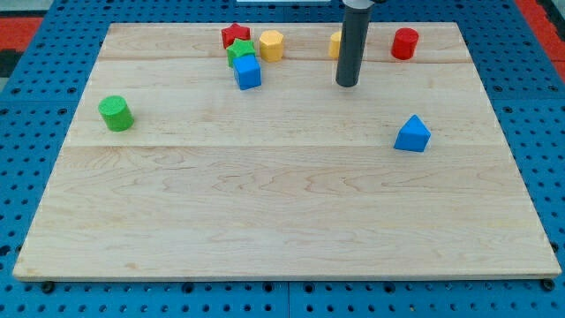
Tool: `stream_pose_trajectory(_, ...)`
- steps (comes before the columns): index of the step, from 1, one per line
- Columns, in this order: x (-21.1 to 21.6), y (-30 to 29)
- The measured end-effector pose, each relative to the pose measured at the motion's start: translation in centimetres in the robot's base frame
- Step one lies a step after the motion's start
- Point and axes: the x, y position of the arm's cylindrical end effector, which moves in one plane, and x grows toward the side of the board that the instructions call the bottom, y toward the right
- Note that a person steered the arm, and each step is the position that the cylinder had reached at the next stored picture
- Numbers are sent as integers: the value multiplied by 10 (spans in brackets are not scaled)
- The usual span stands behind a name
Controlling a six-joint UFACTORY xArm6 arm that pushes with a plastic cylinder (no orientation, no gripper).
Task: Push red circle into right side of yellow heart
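The red circle (405,43) is a short red cylinder near the view's top right of the wooden board (282,203). The yellow heart (336,44) lies to its left and is mostly hidden behind my rod; only its left edge shows. My tip (347,84) rests on the board just below the yellow heart and down-left of the red circle, apart from both.
A red star (235,35), a green star (240,51), a blue cube (248,72) and a yellow hexagon (272,44) cluster at the view's top middle. A green cylinder (116,114) stands at the left. A blue triangle (412,134) lies at the right.
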Motion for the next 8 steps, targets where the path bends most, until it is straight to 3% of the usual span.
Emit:
stream_pose_trajectory(2, -13, 26)
stream_pose_trajectory(4, -47, 148)
stream_pose_trajectory(5, -61, 170)
stream_pose_trajectory(6, -83, 169)
stream_pose_trajectory(8, -76, 80)
